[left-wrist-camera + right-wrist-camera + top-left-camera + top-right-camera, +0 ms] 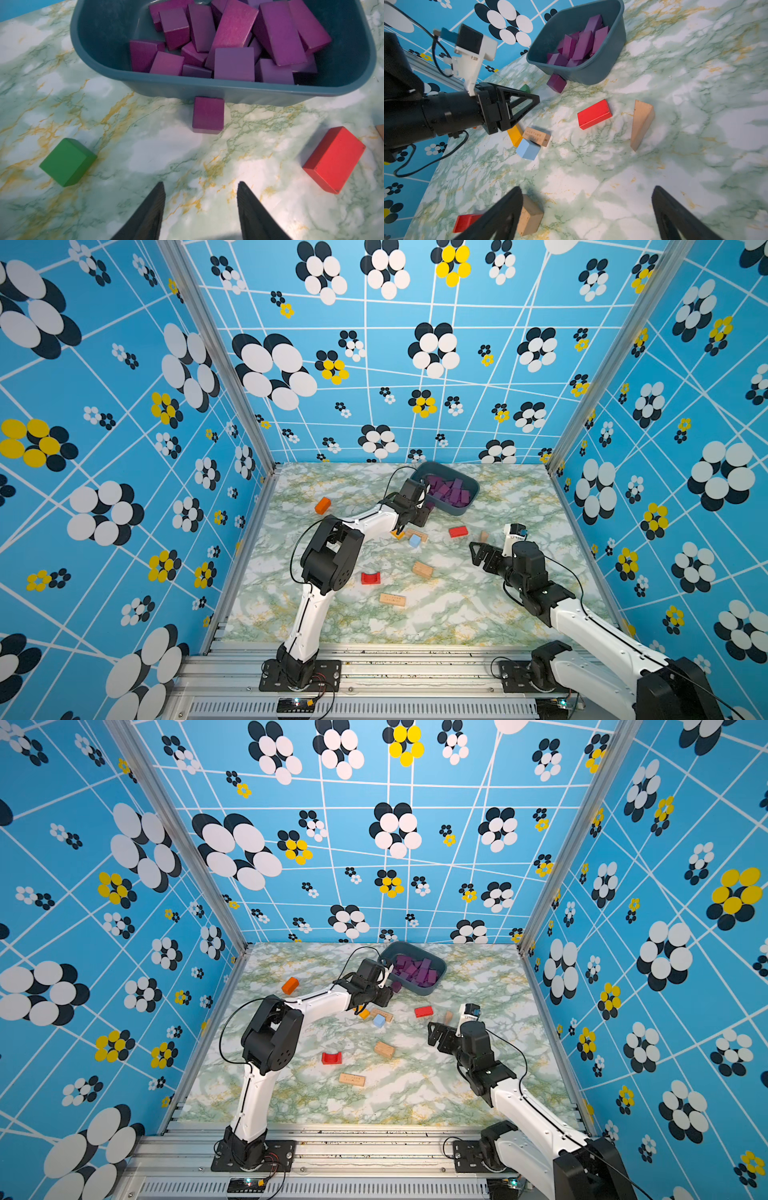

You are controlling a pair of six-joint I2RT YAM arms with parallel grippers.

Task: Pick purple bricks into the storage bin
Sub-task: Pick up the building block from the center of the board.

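Your left gripper [200, 185] hangs low over the marble table [478, 614], its two black fingers apart with nothing between them. Straight ahead of the fingertips, with bare table in between, one loose purple brick [207, 114] lies flat on the table, right against the outer wall of the storage bin [207, 85]. You can also see it in the right wrist view [556, 83], tucked at the foot of that wall. To one side of the gap sits a green cube [67, 162], and to the other, toward your right arm, a red block [334, 160]. Both are well clear of the fingers.

Inside the bin, the other purple bricks [234, 41] lie heaped at all angles, some leaning on others. The bin stands near the back edge of the table in both top views.

Under the left wrist a yellow block [515, 135], an engraved tan block [536, 136] and a light blue cube [528, 149] cluster together, touching. A tan wedge [641, 122] lies beyond the red block.

Your right gripper [586, 188] is spread wide and empty above the table, with a tan block [529, 214] just beside one finger. Farther out you have an orange block [323, 505], a red arch [370, 577] and a long tan bar [392, 599].
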